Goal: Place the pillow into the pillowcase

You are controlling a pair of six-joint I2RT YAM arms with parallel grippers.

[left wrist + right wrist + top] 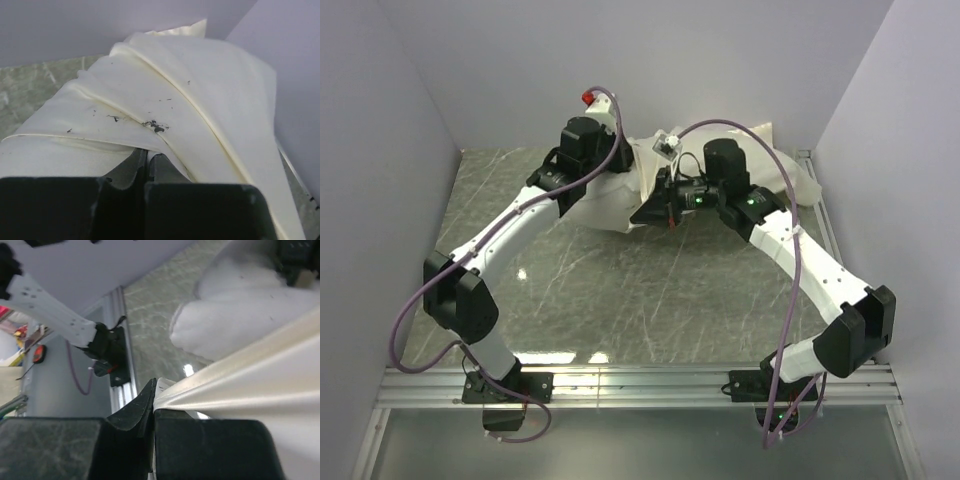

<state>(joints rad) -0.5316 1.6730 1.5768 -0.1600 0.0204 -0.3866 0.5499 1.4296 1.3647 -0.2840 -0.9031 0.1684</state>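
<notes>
The pillowcase [200, 100] is seen lying in folds at the far side of the bench [620, 290], close to the back wall [650, 60], with the pillow [240, 310] partly inside it. The left fingers [131, 170] are pressed together on a near edge of the cream fabric. The right fingers [140, 407] are likewise closed, and a taut fold of the pillowcase is pinched between them.

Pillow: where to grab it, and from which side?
Probably pinch the pillow at its bare near edge, coming from the front over the table. It looks too plump to span, and the pillowcase is draped over part of it.
</notes>
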